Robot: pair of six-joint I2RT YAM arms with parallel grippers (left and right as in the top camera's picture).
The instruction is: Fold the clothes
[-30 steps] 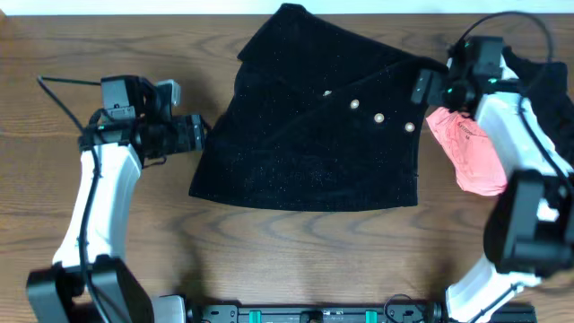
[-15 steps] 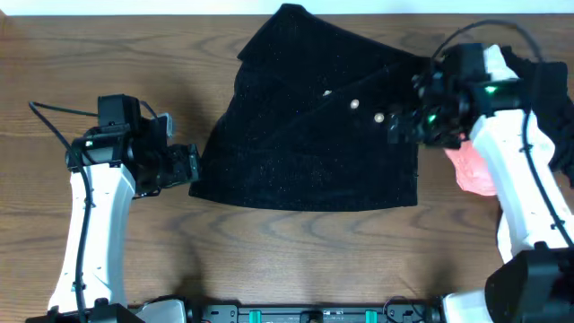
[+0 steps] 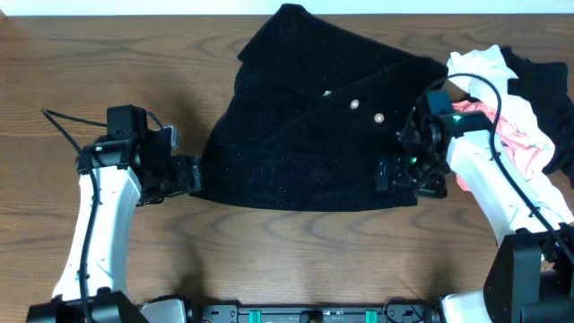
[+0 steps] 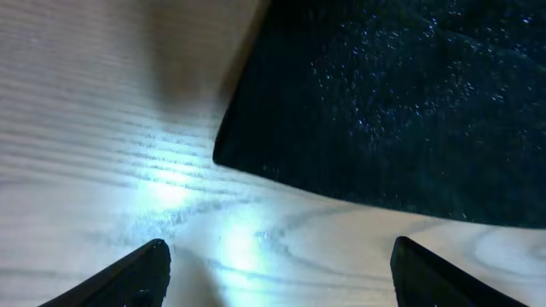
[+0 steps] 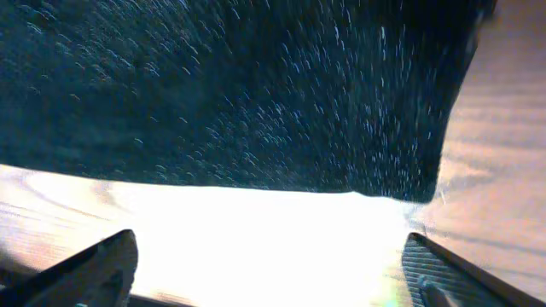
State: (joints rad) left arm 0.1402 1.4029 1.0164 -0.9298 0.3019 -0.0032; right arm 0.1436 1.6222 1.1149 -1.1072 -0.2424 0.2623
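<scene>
Overhead: black knit garment (image 3: 314,135) spread on table (image 3: 90,54); pink, white, black pile (image 3: 525,135) at right, partly behind right arm (image 3: 489,184), cut by frame. Jaws apart on left gripper (image 4: 281,273) and right gripper (image 5: 273,273), at knit's lower corners.

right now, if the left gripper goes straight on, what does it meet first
The black garment: its hem lies just ahead of the open left gripper, past a strip of bare table. Whether it would go over or under the edge is unclear.

Black sparkly knit garment (image 3: 305,135), pale buttons (image 3: 355,104), pink garment (image 3: 529,144), white garment (image 3: 475,63), brown wood-grain table (image 3: 108,45)
</scene>
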